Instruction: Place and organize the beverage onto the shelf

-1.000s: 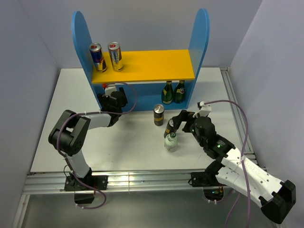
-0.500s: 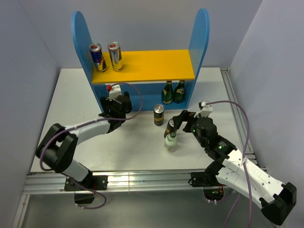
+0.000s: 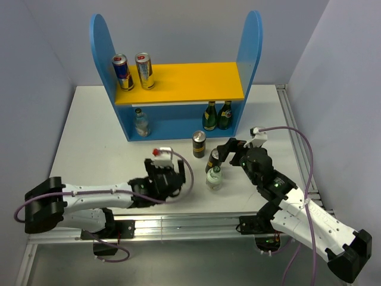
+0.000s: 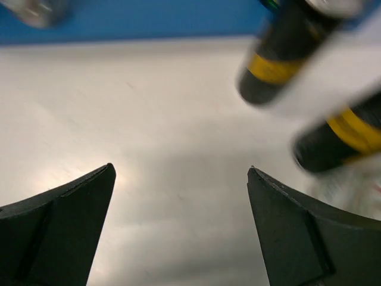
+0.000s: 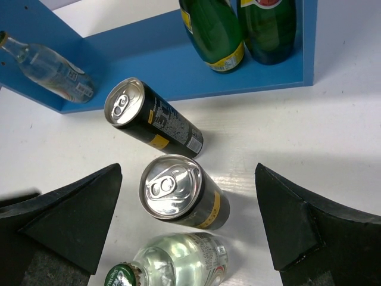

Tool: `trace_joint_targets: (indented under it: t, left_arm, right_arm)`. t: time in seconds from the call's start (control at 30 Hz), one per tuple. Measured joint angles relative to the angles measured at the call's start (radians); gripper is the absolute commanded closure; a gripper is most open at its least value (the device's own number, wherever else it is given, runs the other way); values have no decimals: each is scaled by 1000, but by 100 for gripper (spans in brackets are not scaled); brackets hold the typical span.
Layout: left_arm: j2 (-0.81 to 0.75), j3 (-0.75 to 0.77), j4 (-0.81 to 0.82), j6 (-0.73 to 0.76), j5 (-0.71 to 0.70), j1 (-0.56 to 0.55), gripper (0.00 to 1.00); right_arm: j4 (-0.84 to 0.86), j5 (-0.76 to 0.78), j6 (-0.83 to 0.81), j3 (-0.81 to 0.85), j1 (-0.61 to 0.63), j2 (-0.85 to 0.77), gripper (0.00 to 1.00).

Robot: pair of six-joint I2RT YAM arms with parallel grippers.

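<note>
The shelf (image 3: 178,83) stands at the back. A blue-and-silver can (image 3: 122,71) and a gold can (image 3: 144,70) stand on its yellow board. A clear bottle (image 3: 140,122) stands on the lower level at left, also in the right wrist view (image 5: 47,65). Two black-and-gold cans (image 3: 199,143) (image 3: 213,159) and a clear bottle (image 3: 214,177) stand on the table in front. My right gripper (image 5: 187,208) is open above the nearer can (image 5: 178,192) and the bottle (image 5: 172,265). My left gripper (image 4: 178,179) is open and empty, low over the table left of the cans.
Two green bottles (image 3: 216,115) stand on the shelf's lower level at right, also in the right wrist view (image 5: 238,27). The white table (image 3: 89,155) ends at a metal rail (image 3: 178,226) in front. Grey walls close in on both sides.
My left arm has drawn back from the shelf's lower left corner, leaving a clear bottle there, and swung to the table's front. The right arm has hardly moved.
</note>
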Motion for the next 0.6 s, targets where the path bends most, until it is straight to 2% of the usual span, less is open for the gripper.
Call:
trace_joint_targets:
  t: [0.03, 0.07, 0.17, 0.27, 0.4, 0.6]
  left_arm:
    - [8, 0, -19, -32, -8, -33, 1]
    - [37, 5, -43, -75, -28, -132, 1]
    - [115, 27, -77, -158, -67, -314, 1]
    - [192, 38, -15, -150, -74, -410, 1]
    - [296, 56, 148, -57, -66, -441, 1]
    - [423, 109, 385, 104, -43, -403, 3]
  right_arm:
    - [0, 2, 0, 0, 0, 0, 0]
    - [0, 3, 0, 0, 0, 0, 0]
    - [0, 8, 0, 0, 0, 0, 0]
    - [0, 10, 0, 0, 0, 1, 0]
    - [0, 10, 0, 0, 0, 0, 0]
    - [0, 11, 0, 0, 0, -11, 0]
